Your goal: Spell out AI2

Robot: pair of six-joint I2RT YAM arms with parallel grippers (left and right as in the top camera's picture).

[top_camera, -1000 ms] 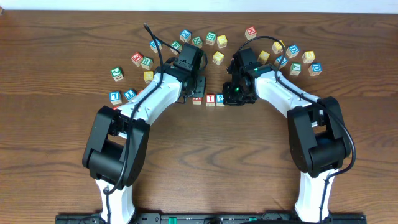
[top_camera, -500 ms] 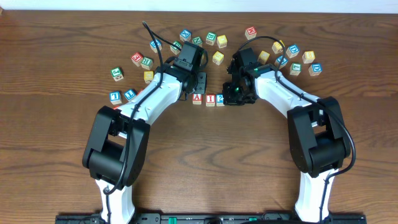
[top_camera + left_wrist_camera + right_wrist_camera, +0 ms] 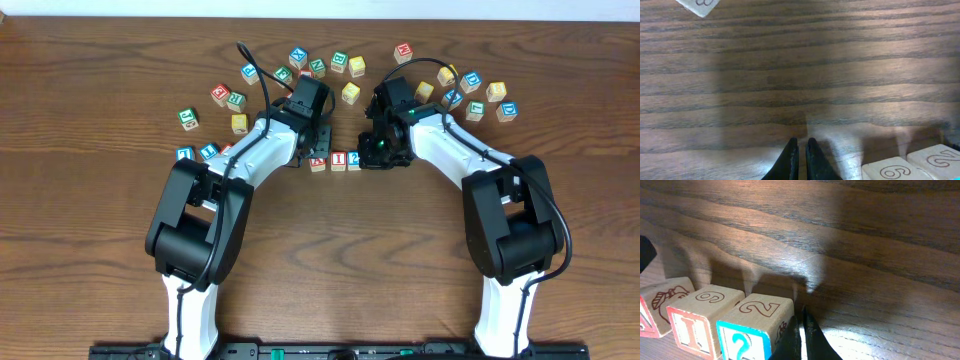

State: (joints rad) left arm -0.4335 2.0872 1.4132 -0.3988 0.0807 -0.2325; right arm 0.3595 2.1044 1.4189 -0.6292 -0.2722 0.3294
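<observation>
Three cubes stand in a tight row at mid-table: the red A cube (image 3: 318, 159), the red I cube (image 3: 338, 159) and the blue-bordered 2 cube (image 3: 353, 160). The right wrist view shows the same row: A cube (image 3: 660, 305), I cube (image 3: 695, 325), blue cube (image 3: 750, 330). My right gripper (image 3: 364, 158) (image 3: 802, 314) is shut, its tips against the blue cube's right side. My left gripper (image 3: 316, 147) (image 3: 801, 144) is shut and holds nothing, just behind the row's left end. Its view shows two cube faces (image 3: 892, 171) at lower right.
Several loose lettered cubes lie in an arc behind both arms, from a green one (image 3: 188, 118) at the left past a yellow one (image 3: 350, 93) to a blue one (image 3: 507, 110) at the right. Bare wood lies in front of the row.
The left arm's elbow has swung to the right and its wrist has come down toward the A cube. The A cube has shifted slightly to the front; the other two cubes and the right arm have stayed put.
</observation>
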